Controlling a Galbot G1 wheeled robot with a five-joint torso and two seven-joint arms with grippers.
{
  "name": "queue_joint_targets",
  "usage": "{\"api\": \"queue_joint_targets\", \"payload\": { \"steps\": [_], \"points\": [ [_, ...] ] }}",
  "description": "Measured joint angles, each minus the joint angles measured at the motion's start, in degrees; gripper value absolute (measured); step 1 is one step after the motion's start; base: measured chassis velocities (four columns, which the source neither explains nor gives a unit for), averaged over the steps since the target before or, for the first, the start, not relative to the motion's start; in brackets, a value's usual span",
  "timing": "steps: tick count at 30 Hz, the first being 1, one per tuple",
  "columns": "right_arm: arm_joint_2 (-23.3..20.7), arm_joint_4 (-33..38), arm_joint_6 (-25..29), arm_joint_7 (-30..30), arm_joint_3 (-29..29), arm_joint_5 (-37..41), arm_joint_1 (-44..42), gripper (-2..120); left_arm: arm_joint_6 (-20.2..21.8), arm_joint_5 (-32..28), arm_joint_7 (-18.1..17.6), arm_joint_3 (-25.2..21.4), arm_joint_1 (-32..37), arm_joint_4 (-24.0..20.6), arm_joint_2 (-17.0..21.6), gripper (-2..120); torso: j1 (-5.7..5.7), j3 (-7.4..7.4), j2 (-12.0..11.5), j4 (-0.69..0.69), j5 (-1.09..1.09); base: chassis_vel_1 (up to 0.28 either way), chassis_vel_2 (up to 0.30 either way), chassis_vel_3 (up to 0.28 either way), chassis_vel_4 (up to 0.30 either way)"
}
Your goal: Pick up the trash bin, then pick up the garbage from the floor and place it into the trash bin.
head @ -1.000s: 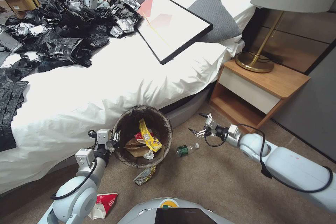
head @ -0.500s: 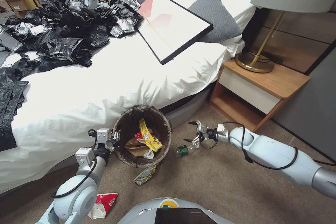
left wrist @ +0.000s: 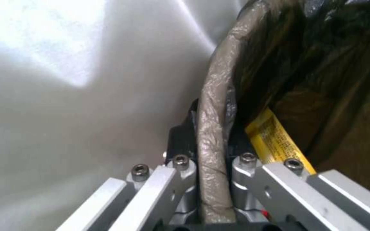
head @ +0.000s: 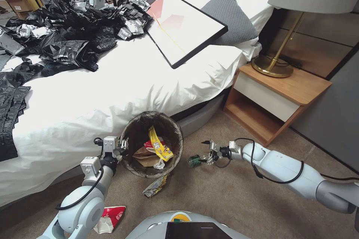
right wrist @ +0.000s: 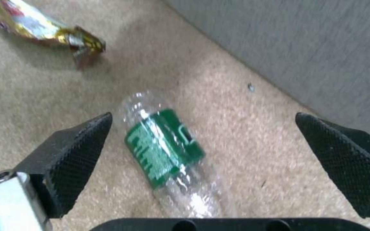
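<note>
The trash bin (head: 178, 134), dark-lined, hangs above the carpet beside the bed. In it lie a yellow wrapper (head: 160, 145), a red packet (head: 149, 144) and a tan paper bag (head: 145, 158). My left gripper (head: 122, 145) is shut on the bin's near-left rim; the left wrist view has the lined rim (left wrist: 213, 122) pinched between the fingers (left wrist: 180, 166). To the right of the bin a clear bottle with a green label (head: 194, 160) lies on the floor. My right gripper (head: 204, 152) is low over it and open. In the right wrist view the bottle (right wrist: 168, 154) lies between the spread pads (right wrist: 74, 154).
A crumpled gold wrapper (head: 155, 186) lies in front of the bin, and a red-and-white packet (head: 110, 218) by my left arm. The white bed (head: 123, 82) with black plastic bags (head: 63, 41) and a framed picture (head: 179, 22) rises behind. A wooden nightstand (head: 276, 97) with a lamp stands right.
My right arm has swung left and down toward the floor, bringing its open fingers above the bottle. The left gripper and the bin have stayed put.
</note>
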Motion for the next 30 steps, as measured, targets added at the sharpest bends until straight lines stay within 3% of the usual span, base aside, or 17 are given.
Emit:
{"api": "queue_joint_targets", "payload": {
  "steps": [12,30],
  "points": [
    [5.8,-11.6,2.3,-1.1,2.5,-2.9,-2.2,100,0.0,0.0,-0.1,0.2,-0.3,0.0,-0.1,4,0.0,0.0,0.0,0.0,0.0,0.0,0.0,0.0,0.0],
    [10.1,-20.4,3.4,-1.9,3.6,-5.8,-1.5,100,-0.1,-0.2,-0.1,0.1,-0.5,0.4,-0.1,4,0.0,0.0,0.0,0.0,0.0,0.0,0.0,0.0,0.0]
  ]
}}
